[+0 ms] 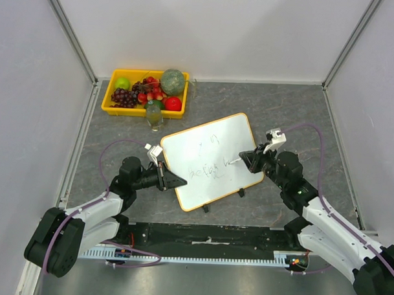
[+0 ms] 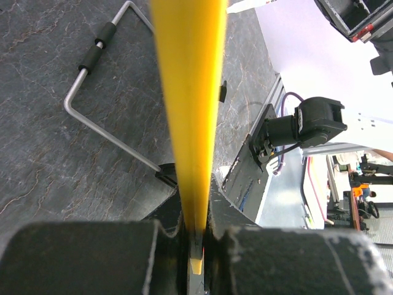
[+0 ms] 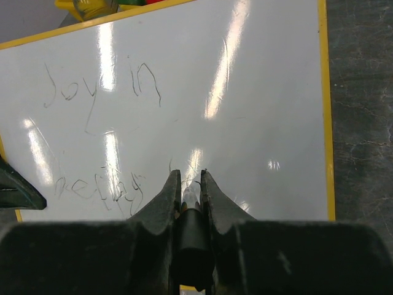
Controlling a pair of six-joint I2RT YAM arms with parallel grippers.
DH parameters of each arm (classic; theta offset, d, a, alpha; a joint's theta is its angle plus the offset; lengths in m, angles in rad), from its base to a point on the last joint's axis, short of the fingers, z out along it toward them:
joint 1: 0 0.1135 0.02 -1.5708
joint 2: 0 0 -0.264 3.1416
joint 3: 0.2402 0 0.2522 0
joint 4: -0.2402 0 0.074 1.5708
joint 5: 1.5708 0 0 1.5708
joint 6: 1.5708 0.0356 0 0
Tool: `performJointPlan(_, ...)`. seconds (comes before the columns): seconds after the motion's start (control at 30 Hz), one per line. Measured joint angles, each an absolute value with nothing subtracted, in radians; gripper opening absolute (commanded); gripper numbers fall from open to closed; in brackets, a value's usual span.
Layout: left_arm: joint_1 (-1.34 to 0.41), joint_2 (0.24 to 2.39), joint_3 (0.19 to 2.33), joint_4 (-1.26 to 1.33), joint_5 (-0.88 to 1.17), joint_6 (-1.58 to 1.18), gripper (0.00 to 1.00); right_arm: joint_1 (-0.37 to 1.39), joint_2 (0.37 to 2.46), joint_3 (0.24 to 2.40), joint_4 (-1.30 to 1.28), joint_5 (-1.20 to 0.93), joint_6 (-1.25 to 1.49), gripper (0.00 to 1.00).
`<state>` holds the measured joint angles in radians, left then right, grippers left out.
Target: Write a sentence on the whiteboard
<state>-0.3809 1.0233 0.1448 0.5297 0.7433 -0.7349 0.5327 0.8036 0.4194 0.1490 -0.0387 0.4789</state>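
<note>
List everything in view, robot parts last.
whiteboard: 1, white with yellow frame, middle of the table, skewed
writing: 2 lines, thin dark strokes, on the whiteboard
marker: 1, pale tip, tip at the board by the lower line
wire stand: 1, silver with black sleeve, beside the board's edge
tray: 1, yellow, far left of the table
fruit: a heap, green, red and dark purple, in the tray
jar: 1, clear glass, just in front of the tray
table: 1, dark grey
left end effector: 1, black, shut on the whiteboard's frame
right end effector: 1, black, shut on the marker
</note>
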Motion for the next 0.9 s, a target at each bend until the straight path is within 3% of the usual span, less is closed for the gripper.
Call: performJointPlan(0.9, -0.38, 1.025, 0.145, 0.532, 0.743, -0.735, 0.02, 0.534, 0.889, 0.487, 0.146, 0.032, 0.49, 0.0)
